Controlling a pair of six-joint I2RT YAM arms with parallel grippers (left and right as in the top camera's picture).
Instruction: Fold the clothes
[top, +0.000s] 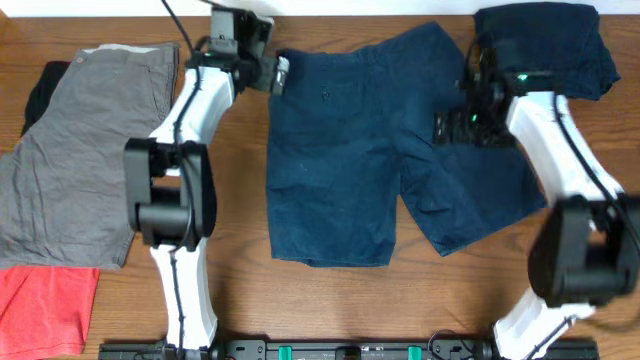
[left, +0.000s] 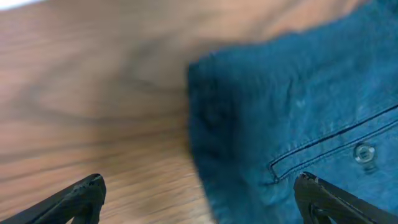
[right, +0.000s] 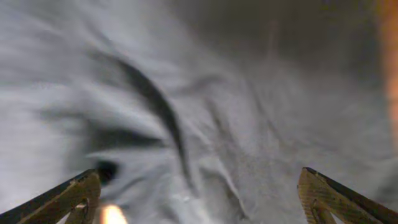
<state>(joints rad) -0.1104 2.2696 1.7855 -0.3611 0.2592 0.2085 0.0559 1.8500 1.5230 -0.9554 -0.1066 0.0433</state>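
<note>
First fold of the blue shorts (top: 340, 150) being set up.
Spread on the desk (top: 400, 300), they are being flanked at one waistband end by the left end effector (left: 199, 179) and overhung at the right leg by the right end effector (right: 199, 177), both gaping empty; corner pinches are probably being called for.

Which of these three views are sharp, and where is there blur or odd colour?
Overhead: sharp, evenly lit, the navy blue fabric shorts clear on the wooden table. Left wrist: blurred, though the round pocket button is legible. Right wrist: worst, heavily smeared and washed grey, fabric folds barely readable.
</note>
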